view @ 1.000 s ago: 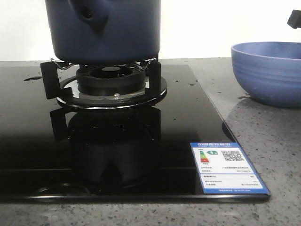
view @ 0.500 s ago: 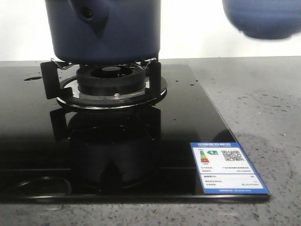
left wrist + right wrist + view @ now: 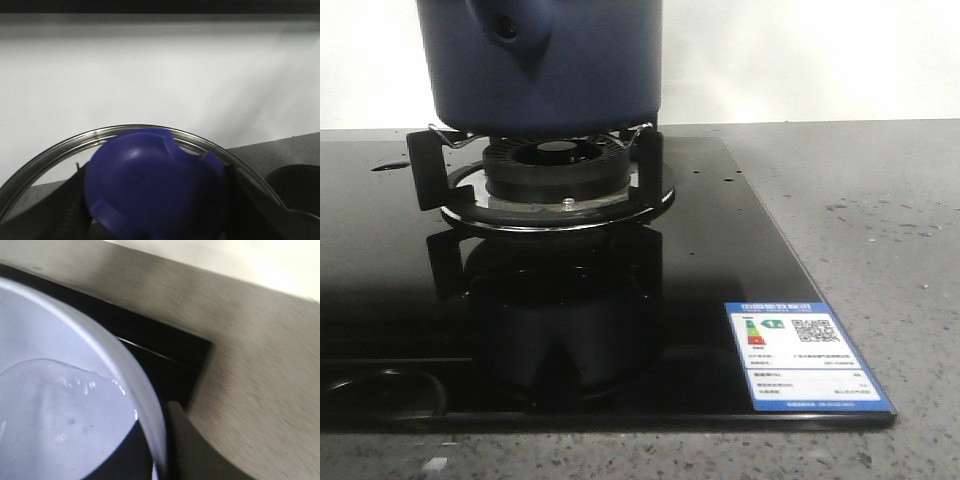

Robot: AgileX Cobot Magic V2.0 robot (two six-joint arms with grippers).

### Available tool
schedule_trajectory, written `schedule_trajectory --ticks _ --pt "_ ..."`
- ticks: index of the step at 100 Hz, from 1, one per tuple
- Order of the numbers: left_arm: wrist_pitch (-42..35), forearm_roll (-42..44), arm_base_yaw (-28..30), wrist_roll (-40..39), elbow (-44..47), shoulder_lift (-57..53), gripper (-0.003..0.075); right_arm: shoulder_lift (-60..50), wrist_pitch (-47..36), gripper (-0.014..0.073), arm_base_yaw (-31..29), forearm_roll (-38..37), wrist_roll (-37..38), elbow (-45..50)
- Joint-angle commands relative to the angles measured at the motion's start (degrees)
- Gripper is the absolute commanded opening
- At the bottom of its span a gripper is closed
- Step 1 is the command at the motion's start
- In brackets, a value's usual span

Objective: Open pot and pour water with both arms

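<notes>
Navy pot point(image 3: 545, 65) on burner point(image 3: 556, 170); countertop point(image 3: 880, 220) beside hob bare.

We saw a matt pot point(image 3: 545, 65) on a glossy black glass hob point(image 3: 720, 250), a rough speckled stone bench point(image 3: 880, 240), and a glass lid point(image 3: 60, 150) with a smooth knob point(image 3: 155, 187).

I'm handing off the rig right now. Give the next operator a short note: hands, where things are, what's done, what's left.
Left hand: fingers visible in its wrist view; the glass lid with its blue knob fills the view close to the camera, off the pot, apparently held.
Right hand: a finger shows beside the rim of the light blue bowl, which has water in it; grip not confirmable.
The pot sits on the burner of the black stove.
Done: lid off, bowl lifted out of the front view.
Left: pour the water into the pot.
</notes>
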Motion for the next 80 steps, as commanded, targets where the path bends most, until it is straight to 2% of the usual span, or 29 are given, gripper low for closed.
schedule_trajectory --ticks 1,22,40,59,80 --pt "-1.1 -3.6 1.0 -1.2 -2.3 -1.4 0.0380 -0.2 -3.3 -0.0041 2.8 2.3 0.5 -5.3" --pt "-0.8 -3.6 1.4 -1.2 -2.3 -1.4 0.0380 3.6 -13.9 -0.0041 8.3 3.4 0.2 -7.1" --pt "-0.8 -3.6 1.4 -1.2 -2.3 -1.4 0.0380 5.2 -20.9 -0.0041 10.3 3.4 -0.8 -6.7" --pt "-0.8 -3.6 1.4 -1.2 -2.3 -1.4 0.0380 4.7 -29.5 -0.0041 10.7 3.5 -3.7 -2.3" --pt "-0.8 -3.6 1.4 -1.2 -2.3 -1.4 0.0380 0.7 -43.5 -0.0041 11.8 3.6 -8.1 8.4"
